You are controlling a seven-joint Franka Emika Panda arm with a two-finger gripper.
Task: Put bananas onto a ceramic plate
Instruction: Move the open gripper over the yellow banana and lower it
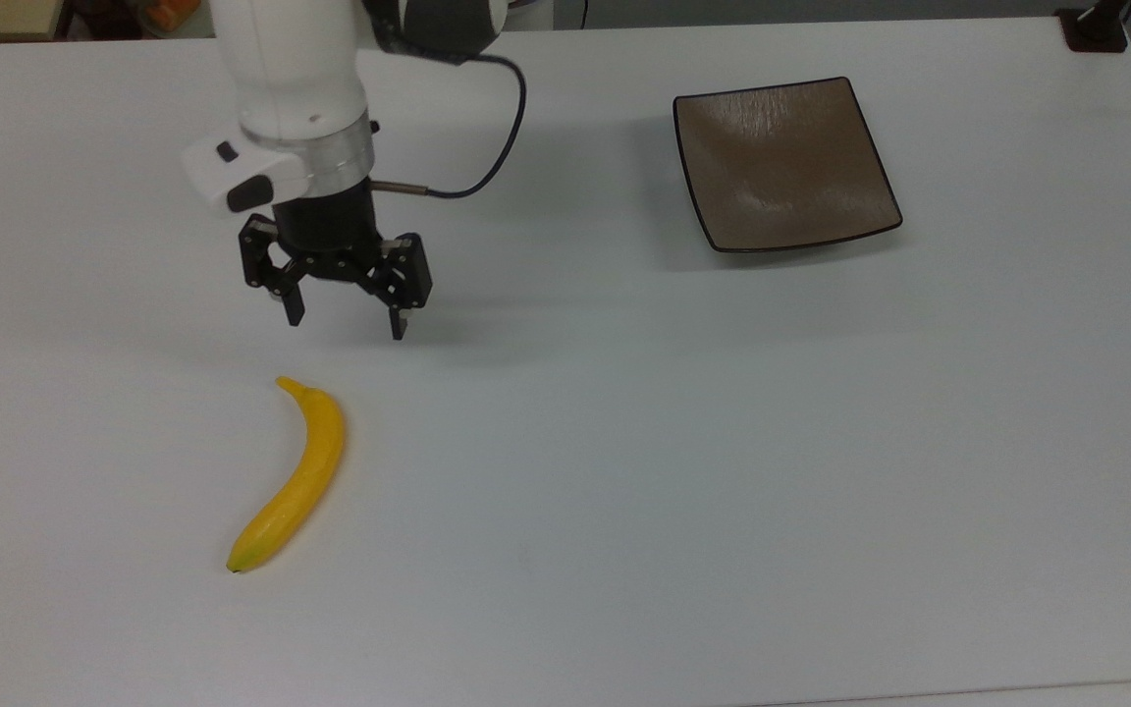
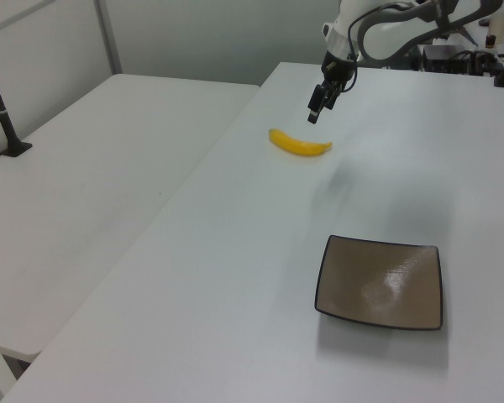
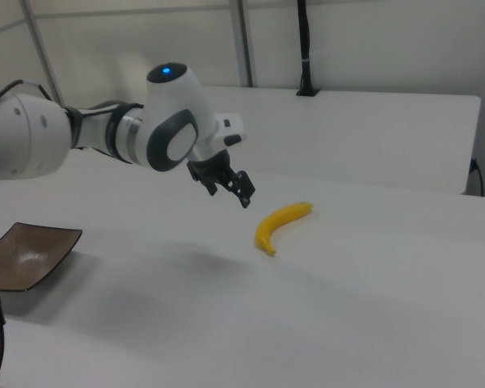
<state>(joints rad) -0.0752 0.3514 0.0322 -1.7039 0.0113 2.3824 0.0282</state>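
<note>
hovering with our gripper (image 1: 347, 328) spread wide above the table, we risk nudging the curved banana (image 1: 293, 480) sideways if we descend off-centre, far from the plate (image 1: 783, 163).

Looks like a robotics lab, not a kitchen; plain white table (image 1: 723, 491) under a white robot arm (image 3: 81, 137) with a blue status light; second white table (image 2: 76, 193) alongside with a black clamped pole (image 2: 0, 109); bare pale partition walls (image 3: 372, 40) behind; cable (image 1: 497, 147) trailing off the wrist.
</note>
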